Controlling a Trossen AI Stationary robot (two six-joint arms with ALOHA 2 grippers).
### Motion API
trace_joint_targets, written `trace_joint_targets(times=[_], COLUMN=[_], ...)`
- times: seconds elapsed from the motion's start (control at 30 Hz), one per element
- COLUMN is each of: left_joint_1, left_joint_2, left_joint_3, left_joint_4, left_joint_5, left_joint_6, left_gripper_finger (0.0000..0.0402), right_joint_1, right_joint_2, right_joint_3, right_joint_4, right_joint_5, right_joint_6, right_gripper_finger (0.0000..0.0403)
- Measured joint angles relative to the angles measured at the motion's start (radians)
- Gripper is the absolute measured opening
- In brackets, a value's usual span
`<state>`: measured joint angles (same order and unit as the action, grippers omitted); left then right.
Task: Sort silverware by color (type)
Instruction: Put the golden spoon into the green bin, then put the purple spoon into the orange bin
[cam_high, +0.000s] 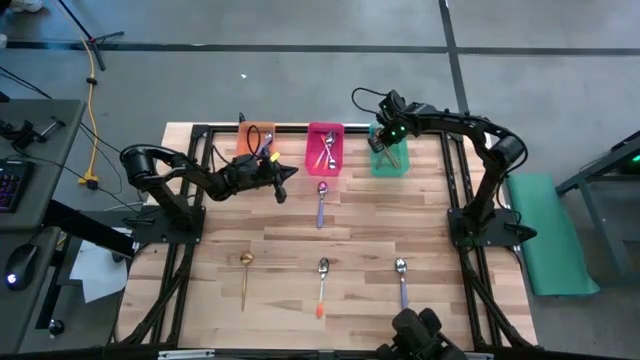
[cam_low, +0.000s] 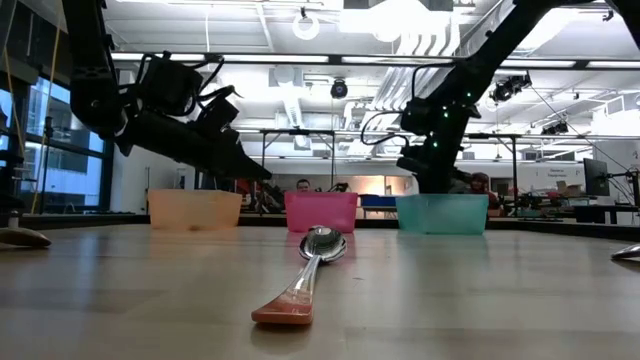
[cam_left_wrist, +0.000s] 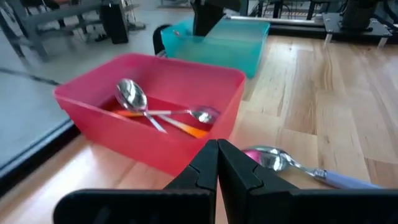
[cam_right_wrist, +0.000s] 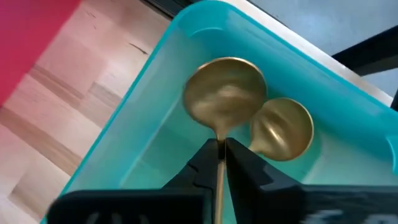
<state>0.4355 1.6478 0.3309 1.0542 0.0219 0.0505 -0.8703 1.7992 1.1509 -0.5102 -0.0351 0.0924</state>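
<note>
My right gripper (cam_right_wrist: 221, 152) is over the green bin (cam_high: 389, 160) at the table's far right and is shut on a gold spoon (cam_right_wrist: 227, 93). A second gold spoon (cam_right_wrist: 283, 127) lies in that bin. My left gripper (cam_left_wrist: 217, 163) is shut and empty. It hovers between the orange bin (cam_high: 256, 138) and the pink bin (cam_left_wrist: 149, 112), just short of a purple-handled spoon (cam_left_wrist: 298, 167) that lies flat on the table. The pink bin holds orange-handled spoons (cam_left_wrist: 168, 117). A gold spoon (cam_high: 245, 272), an orange-handled spoon (cam_high: 322, 285) and a purple-handled spoon (cam_high: 402, 280) lie near the front. My right gripper pinches the gold spoon's handle (cam_right_wrist: 220, 142) between its two fingers, just behind the bowl. The fingers lie along the handle and come from above, slanting down into the green bin. The spoon's bowl points away from the fingers, inside the bin. I cannot tell whether it rests on the bin's floor.
The three bins stand in a row along the table's far edge. A black frame rail (cam_high: 300, 128) runs behind them. The orange bin holds purple-handled spoons (cam_high: 265, 150). A purple-handled spoon lies between the bins and the front row of spoons. People sit in the room beyond (cam_low: 303, 186).
</note>
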Motion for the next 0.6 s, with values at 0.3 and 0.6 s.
trace_joint_targets(times=[0.3,0.6], left_joint_1=[-0.010,-0.103], left_joint_2=[0.000,0.000], left_joint_3=[0.050,0.143], left_joint_4=[-0.009,-0.146], left_joint_5=[0.149,0.094], left_joint_6=[-0.118,-0.131], left_gripper_finger=[0.0001,0.0001], right_joint_1=[0.009,0.078], right_joint_2=[-0.093,-0.305], right_joint_3=[-0.003,-0.363], right_joint_4=[0.025,0.716], right_joint_5=[0.001,-0.274], right_joint_6=[-0.124,-0.158], right_gripper_finger=[0.0060,0.0012])
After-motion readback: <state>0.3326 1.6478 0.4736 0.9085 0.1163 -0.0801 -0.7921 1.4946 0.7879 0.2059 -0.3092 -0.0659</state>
